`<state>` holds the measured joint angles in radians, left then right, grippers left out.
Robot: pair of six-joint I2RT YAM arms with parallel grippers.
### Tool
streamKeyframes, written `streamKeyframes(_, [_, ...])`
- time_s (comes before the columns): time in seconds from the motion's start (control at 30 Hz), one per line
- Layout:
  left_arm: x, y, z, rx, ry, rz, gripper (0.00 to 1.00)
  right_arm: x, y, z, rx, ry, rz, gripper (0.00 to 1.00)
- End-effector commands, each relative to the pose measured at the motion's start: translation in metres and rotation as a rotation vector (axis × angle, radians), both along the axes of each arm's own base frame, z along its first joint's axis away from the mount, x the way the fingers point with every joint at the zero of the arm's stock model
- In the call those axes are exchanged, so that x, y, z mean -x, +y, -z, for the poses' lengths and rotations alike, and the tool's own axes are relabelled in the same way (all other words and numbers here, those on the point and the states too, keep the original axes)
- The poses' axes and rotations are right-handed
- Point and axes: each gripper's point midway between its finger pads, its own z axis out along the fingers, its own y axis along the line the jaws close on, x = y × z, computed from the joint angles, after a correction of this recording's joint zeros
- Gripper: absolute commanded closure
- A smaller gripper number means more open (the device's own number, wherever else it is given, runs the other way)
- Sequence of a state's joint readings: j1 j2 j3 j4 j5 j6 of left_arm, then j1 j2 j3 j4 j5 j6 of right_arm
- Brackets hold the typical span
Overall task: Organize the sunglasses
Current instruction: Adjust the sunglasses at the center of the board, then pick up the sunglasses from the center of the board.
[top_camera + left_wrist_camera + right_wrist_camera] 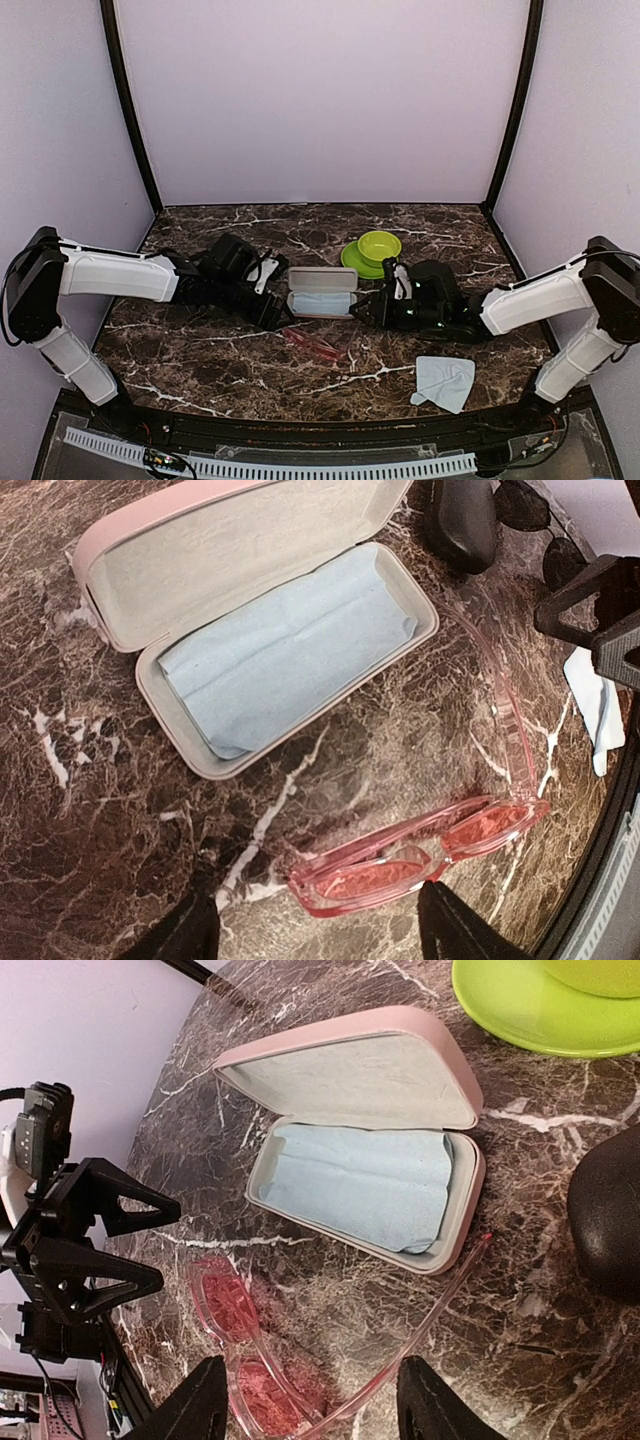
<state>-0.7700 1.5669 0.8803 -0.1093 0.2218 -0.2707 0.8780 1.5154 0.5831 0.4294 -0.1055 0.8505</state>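
The red-pink sunglasses (313, 342) lie on the marble table in front of the open pink case (322, 293), with one arm unfolded toward the case. In the left wrist view they lie (420, 855) just ahead of my left gripper (320, 935), which is open and empty. In the right wrist view they lie (240, 1320) between the open, empty fingers of my right gripper (312, 1405). In the top view the left gripper (272, 308) and right gripper (365, 310) flank the case. The black wire-frame sunglasses (540, 520) lie beside the black oval case (462, 520).
The pink case (150, 680) holds a light blue cloth (290, 650). A green bowl on a green plate (372, 252) stands behind the right gripper. A pale cloth (445, 382) lies at the front right. The black case (610, 1225) is close on the right gripper's right.
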Motion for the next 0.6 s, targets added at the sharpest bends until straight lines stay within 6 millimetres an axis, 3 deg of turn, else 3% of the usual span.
streamKeyframes(0.0, [-0.005, 0.004, -0.016, 0.013, -0.054, -0.008, 0.29, 0.006, -0.012, 0.008, 0.058, 0.009, 0.012, 0.4])
streamKeyframes(0.3, [-0.004, 0.004, -0.016, 0.017, -0.053, -0.006, 0.29, 0.009, -0.004, 0.027, 0.058, 0.07, -0.01, 0.28])
streamKeyframes(0.57, [-0.003, 0.003, -0.017, 0.02, -0.054, 0.002, 0.29, 0.009, 0.008, 0.043, 0.037, 0.111, -0.034, 0.33])
